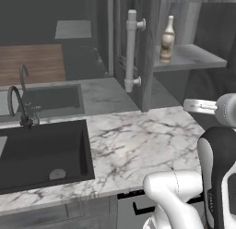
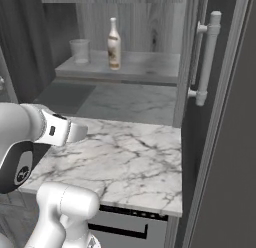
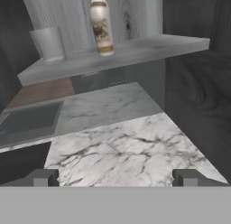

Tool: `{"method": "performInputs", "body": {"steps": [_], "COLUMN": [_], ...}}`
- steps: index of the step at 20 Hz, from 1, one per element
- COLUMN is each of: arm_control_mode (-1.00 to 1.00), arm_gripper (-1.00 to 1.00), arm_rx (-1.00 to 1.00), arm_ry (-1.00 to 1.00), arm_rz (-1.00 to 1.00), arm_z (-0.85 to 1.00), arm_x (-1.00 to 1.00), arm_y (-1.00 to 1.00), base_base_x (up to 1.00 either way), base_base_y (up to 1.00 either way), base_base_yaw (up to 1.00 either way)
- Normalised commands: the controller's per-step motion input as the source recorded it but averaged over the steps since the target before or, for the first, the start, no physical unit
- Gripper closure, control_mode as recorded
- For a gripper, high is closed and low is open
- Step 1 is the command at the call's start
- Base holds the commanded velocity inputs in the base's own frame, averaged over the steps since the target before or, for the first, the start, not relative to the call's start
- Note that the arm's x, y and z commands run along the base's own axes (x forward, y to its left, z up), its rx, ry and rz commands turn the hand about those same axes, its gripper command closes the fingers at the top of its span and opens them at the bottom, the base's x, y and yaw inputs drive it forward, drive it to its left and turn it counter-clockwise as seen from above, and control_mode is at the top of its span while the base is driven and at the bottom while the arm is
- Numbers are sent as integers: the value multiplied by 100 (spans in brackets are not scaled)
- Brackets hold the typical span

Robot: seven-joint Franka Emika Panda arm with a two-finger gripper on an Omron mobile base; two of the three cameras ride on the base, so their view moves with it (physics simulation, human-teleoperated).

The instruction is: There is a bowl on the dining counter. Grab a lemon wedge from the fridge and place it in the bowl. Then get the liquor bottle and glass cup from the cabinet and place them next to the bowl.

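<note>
In the left base view the cabinet (image 1: 148, 62) stands open, its door turned toward the camera with the pale bar handle (image 1: 131, 50) on it. The liquor bottle (image 1: 167, 39) stands upright on the grey shelf (image 1: 193, 57) inside. Below is the marble counter (image 1: 138, 145) with the dark sink (image 1: 41, 152) and a faucet (image 1: 18, 105) on the left.

In the right base view the liquor bottle (image 2: 114, 44) is upright on the shelf, and the glass cup (image 2: 80, 50) stands just to its left, not touching it. The open cabinet door with its handle (image 2: 207, 57) is on the right.

In the hand view the gripper (image 3: 115, 178) is released, its two fingertips (image 3: 43, 178) wide apart above the marble counter and holding nothing. Far ahead, on the shelf, stand the liquor bottle (image 3: 101, 24) and the glass cup (image 3: 47, 43), the cup to the left of the bottle
</note>
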Motion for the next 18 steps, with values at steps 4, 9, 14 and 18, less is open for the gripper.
{"method": "performInputs", "body": {"steps": [4,9,14,18], "arm_control_mode": [100,100,100,100], "arm_gripper": [-100,-100,-100,-100], "arm_rx": [0,0,0,0], "arm_ry": [0,0,0,0], "arm_rz": [0,0,0,0], "arm_z": [0,0,0,0], "arm_x": [0,0,0,0], "arm_y": [0,0,0,0], "base_base_x": [22,27,30,27], "base_base_y": [-46,-35,-36,-25], "base_base_yaw": [0,0,0,0]}}
